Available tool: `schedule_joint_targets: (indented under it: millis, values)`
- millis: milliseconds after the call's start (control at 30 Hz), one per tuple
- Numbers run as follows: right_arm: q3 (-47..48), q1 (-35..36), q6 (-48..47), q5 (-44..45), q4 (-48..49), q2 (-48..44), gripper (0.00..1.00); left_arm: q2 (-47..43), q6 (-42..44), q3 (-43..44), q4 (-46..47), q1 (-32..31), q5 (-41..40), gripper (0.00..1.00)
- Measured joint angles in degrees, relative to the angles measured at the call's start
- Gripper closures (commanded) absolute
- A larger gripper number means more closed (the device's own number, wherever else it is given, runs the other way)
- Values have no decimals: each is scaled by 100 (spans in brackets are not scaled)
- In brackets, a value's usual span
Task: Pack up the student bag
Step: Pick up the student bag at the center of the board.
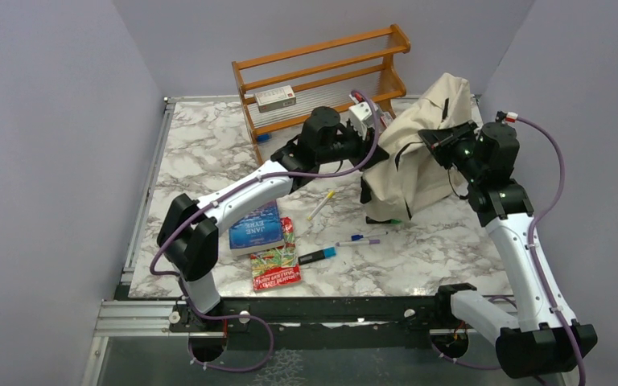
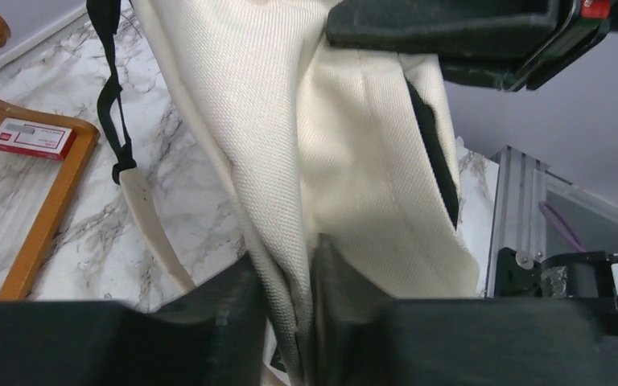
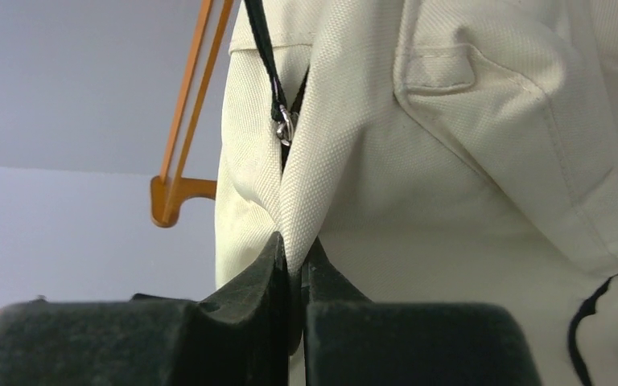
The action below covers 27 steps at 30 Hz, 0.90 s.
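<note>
Both left gripper [image 2: 290, 283] and right gripper [image 3: 296, 259] seemingly pinch student bag [image 1: 422, 153] fabric.

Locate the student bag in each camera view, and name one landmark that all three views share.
Top external: student bag upright, right of centre.
Left wrist: student bag fills the middle, top to bottom.
Right wrist: student bag fills the right two thirds.
Shared landmark: wooden rack, left of the bag in every view.
</note>
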Motion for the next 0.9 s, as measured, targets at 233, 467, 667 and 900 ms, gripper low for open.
schedule_joint_targets:
  millis: [233,467,667,900]
  values:
    - [-111,13,-1043,293,11,-297,48,7,435,225,-407,0,26,100]
    - [79,15,-2177,1217,-166,-560,34,7,1209,306,-988,4,-109,100]
    - [376,15,-2940,1499,-214,-439,31,-22,1659,328,-1309,4,-111,100]
    - [1012,15,-3718,824,-238,527,31,-76,1895,278,-1401,2,-79,100]
